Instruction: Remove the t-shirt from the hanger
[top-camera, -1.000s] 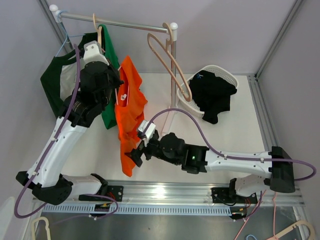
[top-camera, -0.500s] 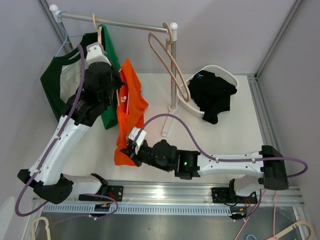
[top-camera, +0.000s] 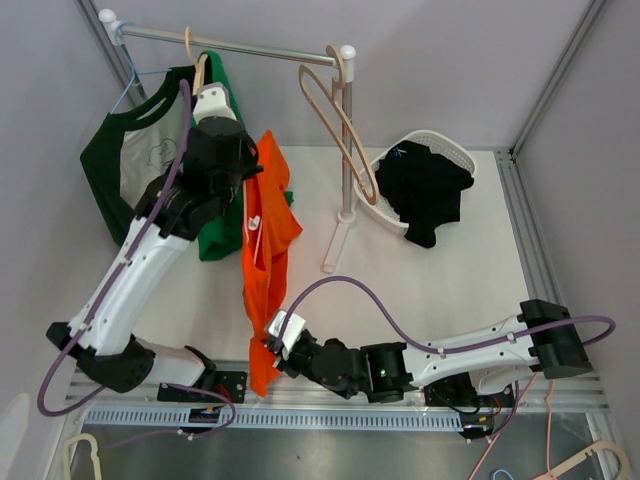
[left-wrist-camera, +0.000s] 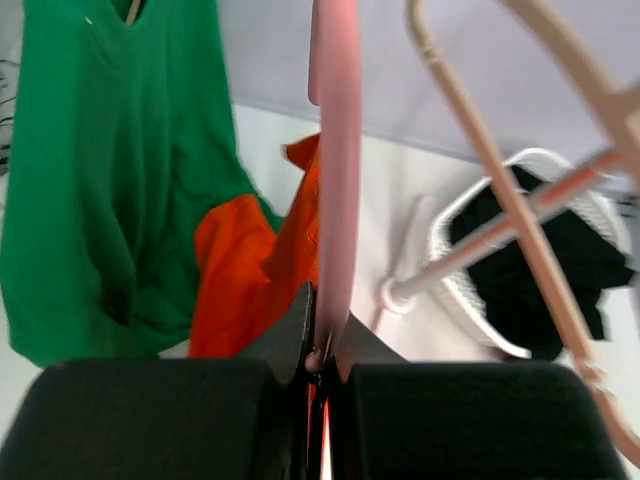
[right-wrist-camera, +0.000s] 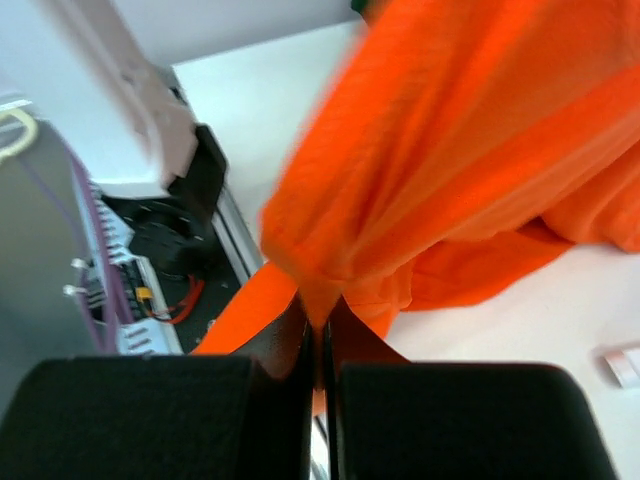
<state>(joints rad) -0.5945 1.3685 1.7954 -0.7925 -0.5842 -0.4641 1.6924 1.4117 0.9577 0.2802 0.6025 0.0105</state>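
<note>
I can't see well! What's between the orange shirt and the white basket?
In the top view, the rack pole and empty hangers sit between orange shirt and basket.

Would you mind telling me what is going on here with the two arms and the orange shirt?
The left gripper is shut on a pink hanger, holding it up beside a hanging green shirt. The right gripper is shut on the orange t-shirt low down near the arm bases, so the cloth stretches in a long strip between the two. The t-shirt does not look free of the hanger yet.
</note>
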